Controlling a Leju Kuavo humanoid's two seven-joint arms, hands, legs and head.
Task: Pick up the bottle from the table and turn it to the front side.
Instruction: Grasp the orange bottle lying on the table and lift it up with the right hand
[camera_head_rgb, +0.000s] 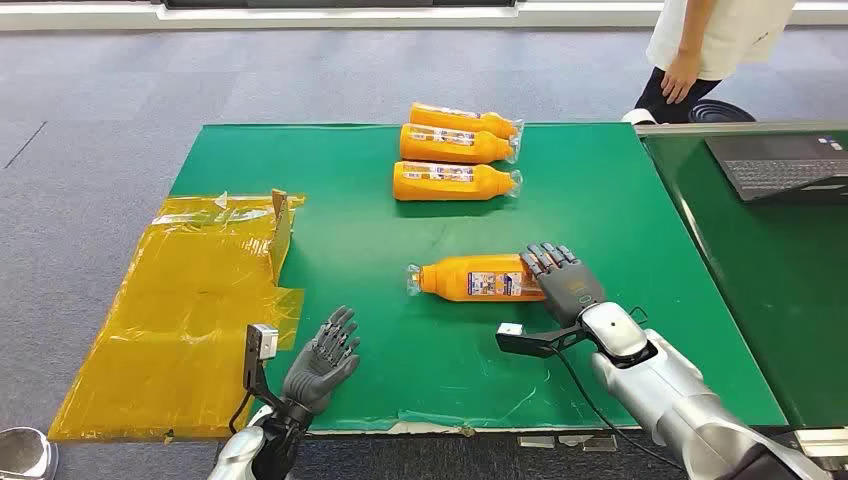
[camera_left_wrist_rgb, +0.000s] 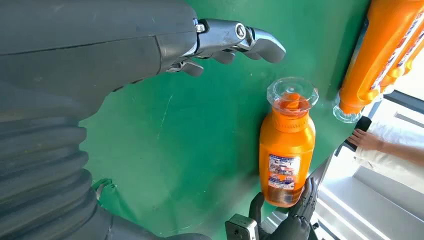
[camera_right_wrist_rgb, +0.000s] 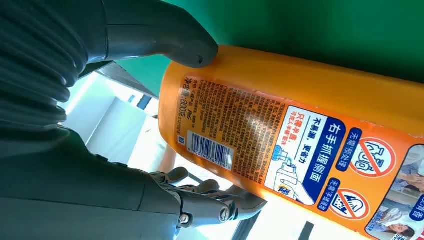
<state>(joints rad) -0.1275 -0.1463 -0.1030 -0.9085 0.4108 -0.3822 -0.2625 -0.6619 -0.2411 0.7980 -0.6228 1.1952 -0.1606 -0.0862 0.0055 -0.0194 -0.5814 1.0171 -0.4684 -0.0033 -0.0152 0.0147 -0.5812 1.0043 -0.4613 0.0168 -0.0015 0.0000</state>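
Right hand at the base of the lying orange bottle, grip not sure; slip or roll is the risk.

Nearest, left hand (camera_head_rgb: 322, 362) hovers over the near edge of the green table mat (camera_head_rgb: 620, 210), fingers apart, holding nothing. Right hand (camera_head_rgb: 562, 280) sits on the base end of the orange plastic detergent bottle with clear cap (camera_head_rgb: 472, 278), lying on its side mid-mat, cap toward the robot's left. Right wrist view: thumb (camera_right_wrist_rgb: 190, 50) touches the bottle, fingers (camera_right_wrist_rgb: 220, 202) on the other side, back label with barcode facing camera; cannot tell if it is clamped. Holding only the base, the bottle could tip, slip or roll away on lifting. Farther back, three similar orange bottles (camera_head_rgb: 455, 180) lie in a row; beyond, a person (camera_head_rgb: 700, 50) stands by the far corner.
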